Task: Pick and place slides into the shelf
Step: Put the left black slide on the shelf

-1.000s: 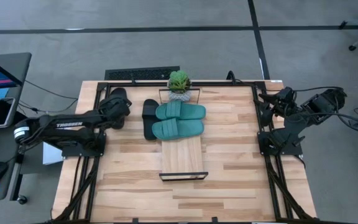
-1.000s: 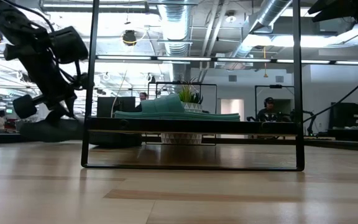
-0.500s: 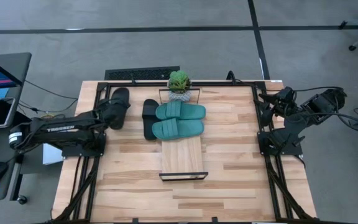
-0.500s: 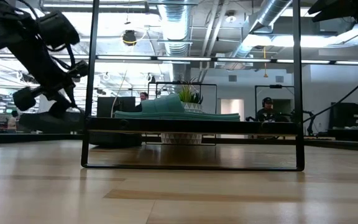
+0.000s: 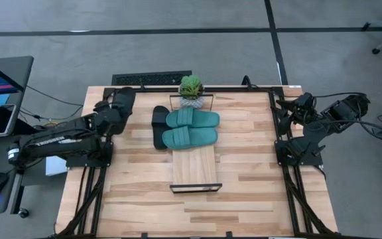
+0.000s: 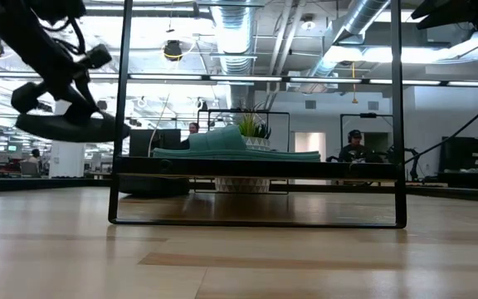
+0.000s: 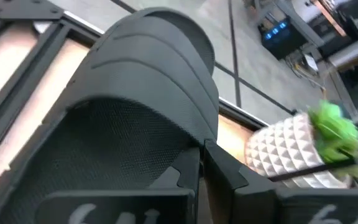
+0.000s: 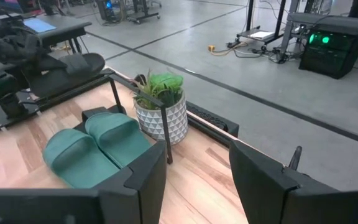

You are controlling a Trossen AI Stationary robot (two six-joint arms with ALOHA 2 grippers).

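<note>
Black open-toe slide sandal now lifted clear of table, clenched in left hand; earlier held lower. Long light-wood shelf lies to hand's right, still to be reached. Right hand parked at table edge, released.

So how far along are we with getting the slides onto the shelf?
About halfway. Done: both teal slides lie across the shelf near the potted plant. In hand: the left claw is shut on a black slide, lifted clear of the table. Left: that slide plus the other black slide, which sits beside the shelf. The right claw waits open at the table's right edge.
</note>
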